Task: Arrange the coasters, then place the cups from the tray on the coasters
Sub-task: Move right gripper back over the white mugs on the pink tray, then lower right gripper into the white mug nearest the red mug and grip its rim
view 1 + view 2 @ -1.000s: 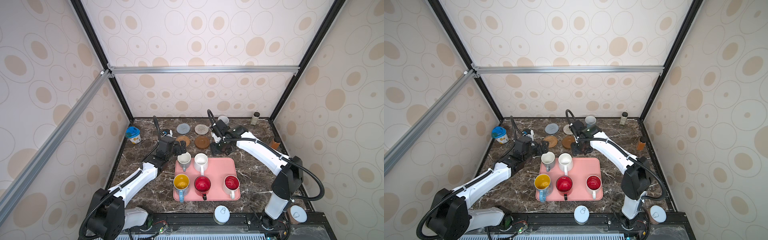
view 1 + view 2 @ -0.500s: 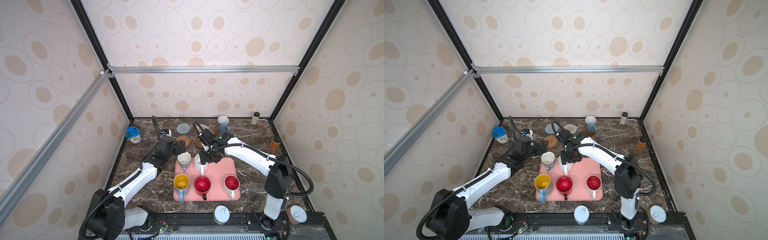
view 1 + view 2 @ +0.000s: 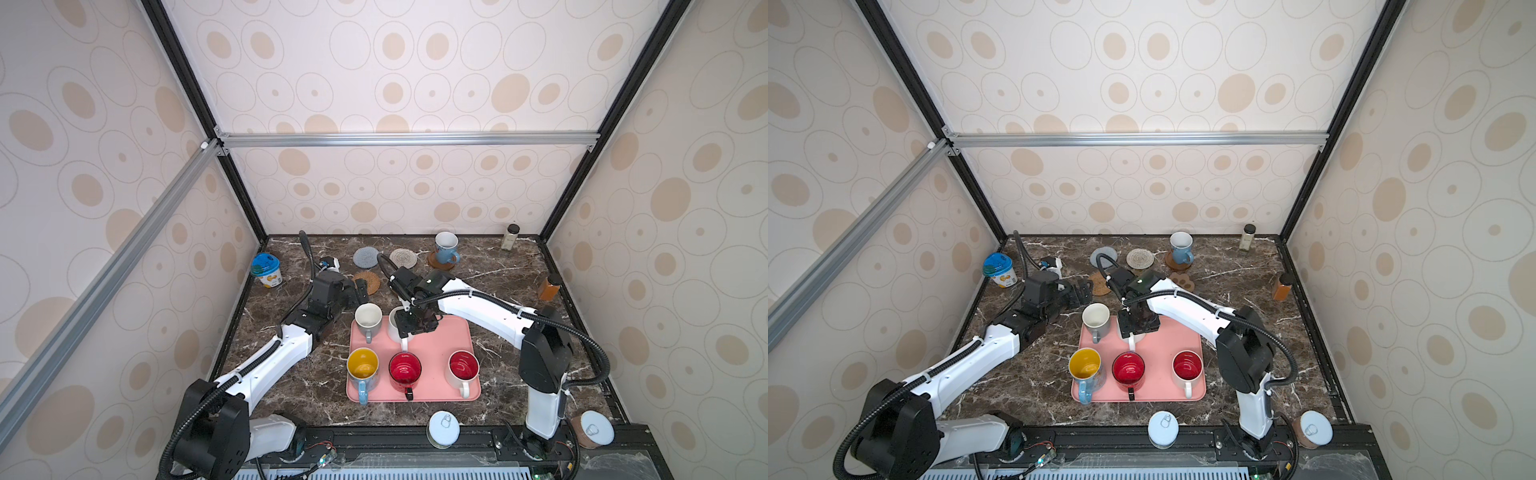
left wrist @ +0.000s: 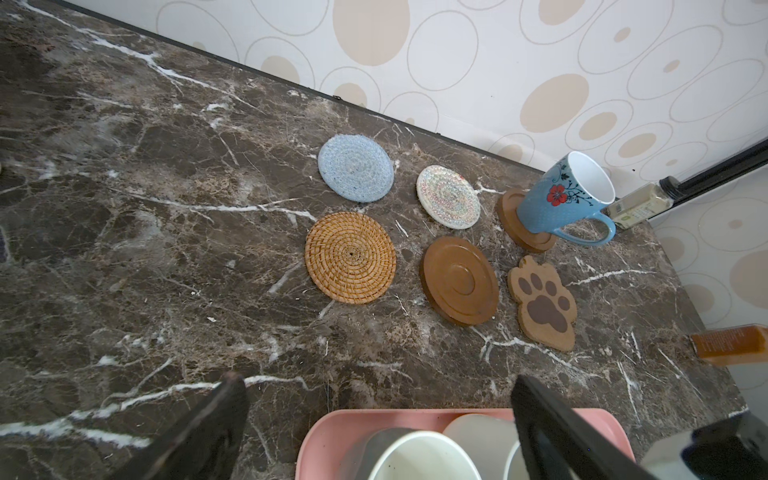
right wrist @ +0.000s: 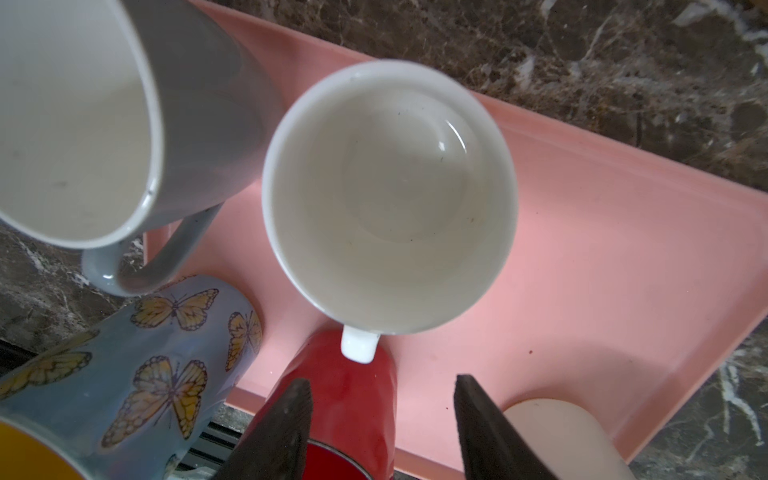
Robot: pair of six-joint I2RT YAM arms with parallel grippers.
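Observation:
On the pink tray stand a grey mug, a blue mug with yellow inside, a red mug and a white mug with red inside. My right gripper hovers open over a white mug, its fingertips just behind the mug's handle and holding nothing. My left gripper is open and empty over the table by the tray's far left corner. At the back lie the knit, cream, rattan, wooden and paw coasters. A light blue mug stands on another wooden disc.
A blue-lidded tub stands at the left wall. A spice jar and an amber bottle are at the back right. Two white can lids lie on the front rail.
My right arm has swung from the coasters at the back forward and left to above the white mug on the tray. The left arm has not moved.

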